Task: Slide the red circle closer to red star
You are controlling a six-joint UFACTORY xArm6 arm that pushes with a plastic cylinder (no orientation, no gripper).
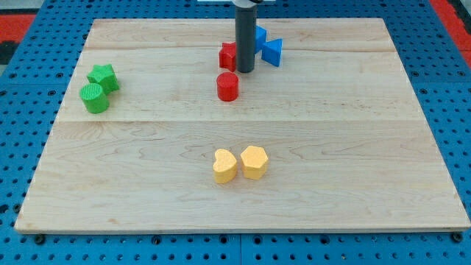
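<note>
The red circle [227,86] is a short red cylinder standing on the wooden board [147,169], above the middle of the view. The red star [228,56] lies just above it toward the view's top, with a small gap between them; its right part is hidden by the rod. My tip [245,71] is at the lower end of the dark rod, close to the right of the red star and up and to the right of the red circle, apart from the circle.
A blue triangle [273,51] and another blue block [260,34] lie right of the rod. A green star [104,76] and green circle [94,98] sit at the left. A yellow heart [224,166] and yellow hexagon [254,162] lie lower down.
</note>
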